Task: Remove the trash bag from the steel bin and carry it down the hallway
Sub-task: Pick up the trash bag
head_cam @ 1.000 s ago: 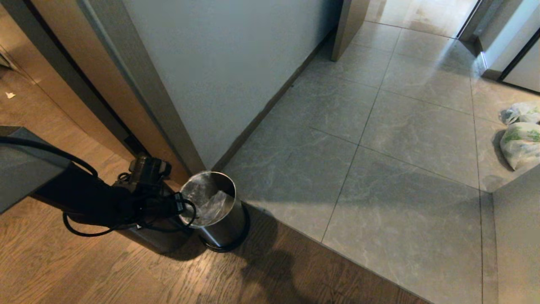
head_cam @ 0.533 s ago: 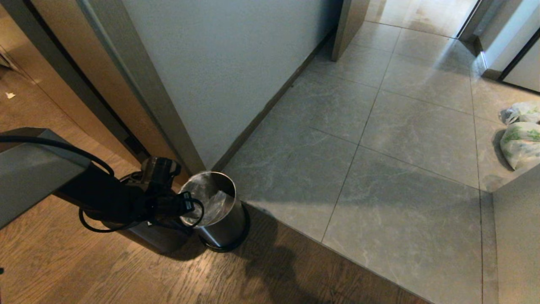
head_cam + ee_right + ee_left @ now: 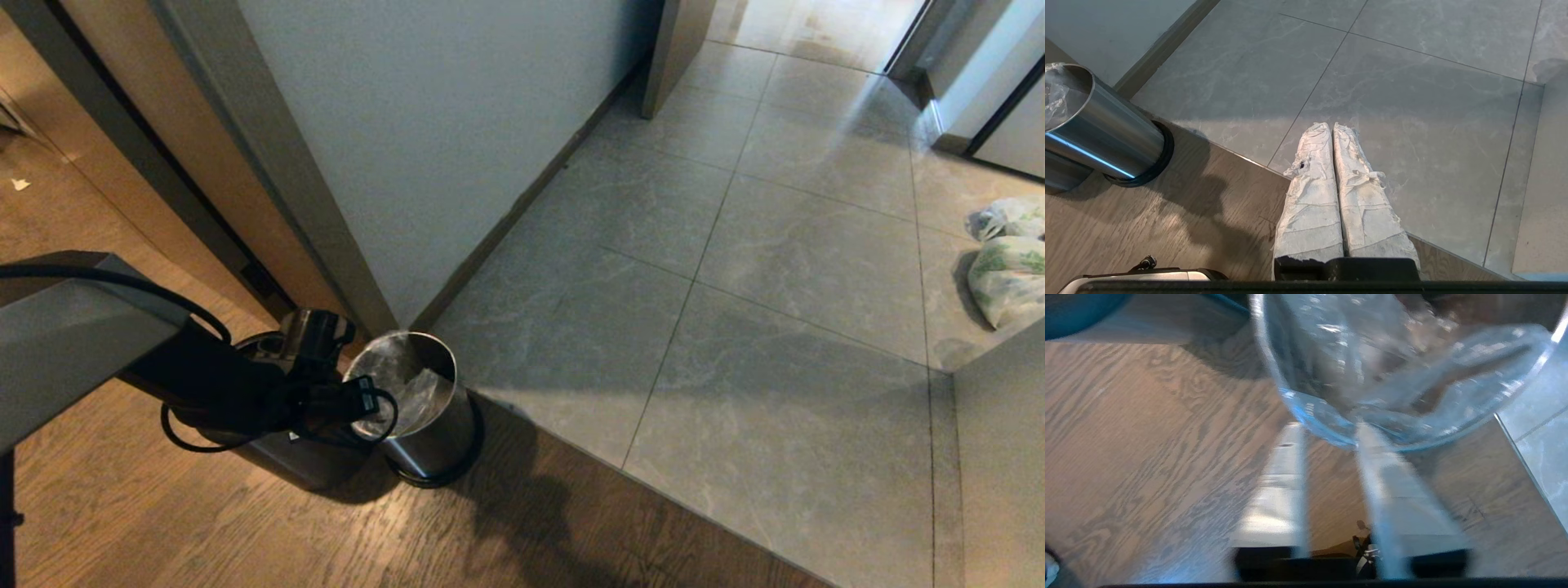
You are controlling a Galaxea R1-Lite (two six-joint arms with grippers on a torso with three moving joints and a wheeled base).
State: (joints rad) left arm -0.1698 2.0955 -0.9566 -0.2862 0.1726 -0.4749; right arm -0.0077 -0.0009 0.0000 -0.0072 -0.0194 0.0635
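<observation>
Your left gripper (image 3: 1327, 428) at the steel bin (image 3: 429, 425) rim, 9 o'clock side, fingers slightly parted, holding nothing, trash bag (image 3: 404, 384) inside bin, right gripper (image 3: 1332, 130) pressed closed, empty, over hallway (image 3: 735, 286) tiles.

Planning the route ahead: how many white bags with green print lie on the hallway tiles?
2, both at the right edge of the head view: one nearer, one just beyond it. More may lie outside the frame.
</observation>
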